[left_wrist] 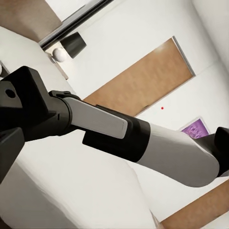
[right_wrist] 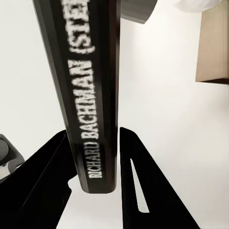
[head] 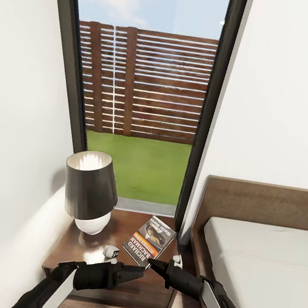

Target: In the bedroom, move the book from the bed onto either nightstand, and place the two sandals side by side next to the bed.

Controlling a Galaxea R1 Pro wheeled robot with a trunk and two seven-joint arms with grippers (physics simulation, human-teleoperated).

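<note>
**Mia:** What is closest to us?

**Sam:** The two black arms. The right gripper (head: 150, 263) is at the near corner of the book (head: 149, 241). In the right wrist view, its two dark fingers (right_wrist: 136, 186) sit on each side of the book's (right_wrist: 88, 90) spine, very close to it. The spine says "Richard Bachman". It looks like a pinch, but I cannot tell if both fingers really press on it.

**Mia:** Where is the book?

**Sam:** It is on the nightstand (head: 109, 260), right of the lamp (head: 90, 189). Its far end points to the window (head: 142, 98). I cannot tell if it lies flat or is a bit lifted.

**Mia:** And the left gripper (head: 135, 270)?

**Sam:** It is over the front part of the nightstand, just beside the right gripper. Its fingers look close together, but I cannot tell for sure. The left wrist view shows the right arm (left_wrist: 143, 138), the lamp (left_wrist: 69, 47) and a brown door (left_wrist: 143, 81).

**Mia:** What else is near the lamp?

**Sam:** The bed (head: 262, 257) is to its right, past the nightstand. It has a light mattress and a brown headboard.
</note>
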